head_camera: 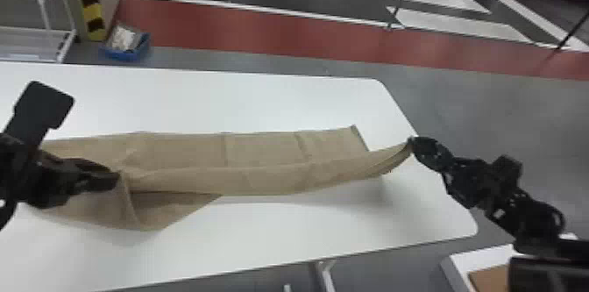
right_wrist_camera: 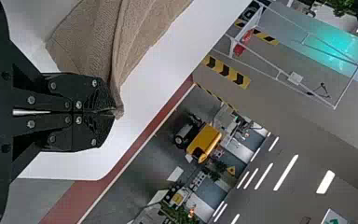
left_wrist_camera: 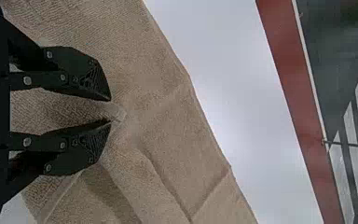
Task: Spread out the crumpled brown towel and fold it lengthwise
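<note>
While the brown towel [head_camera: 263,151] extended left to right across the desk [head_camera: 306,229], the left claw [head_camera: 115,177] stood partly open, a towel fold between its fingers; the right claw [head_camera: 413,143] was closed on the lifted near right corner.

A gripper could pass over the far side of the tabletop [head_camera: 245,98], beyond the towel [head_camera: 263,151]; nearer, its raised edge slants up to the right gripper [head_camera: 411,141]; the left gripper [head_camera: 117,177] obstructs the left end.
</note>
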